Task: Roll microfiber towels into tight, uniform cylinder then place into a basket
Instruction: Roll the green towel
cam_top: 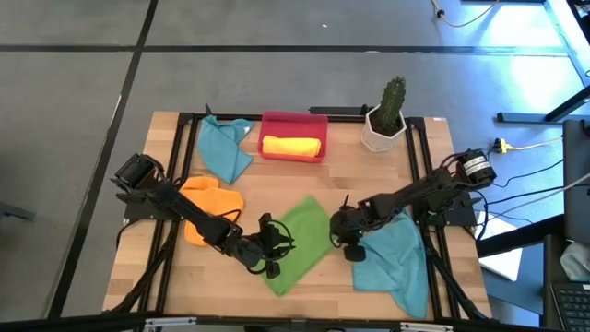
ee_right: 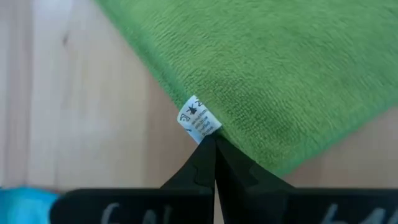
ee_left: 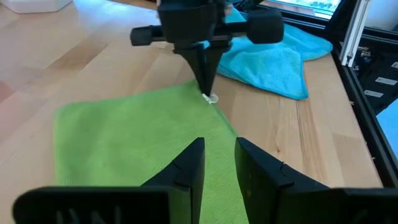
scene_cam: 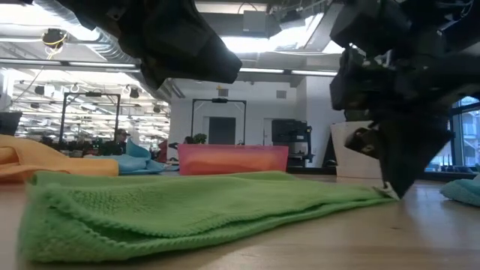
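While closed on the green towel (cam_top: 297, 242) at its edge beside the white tag (ee_right: 198, 119), right gripper (ee_right: 213, 144) pointed down at table (cam_top: 369, 184). Left gripper (ee_left: 219, 163) hovered over towel's opposite side, fingers slightly apart, gripping nothing. Basket (cam_top: 293, 121) with yellow roll (cam_top: 291, 146) lay well beyond both.

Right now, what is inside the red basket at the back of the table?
The red basket holds one yellow rolled towel, lying across it. Anything under that roll is covered and cannot be seen.
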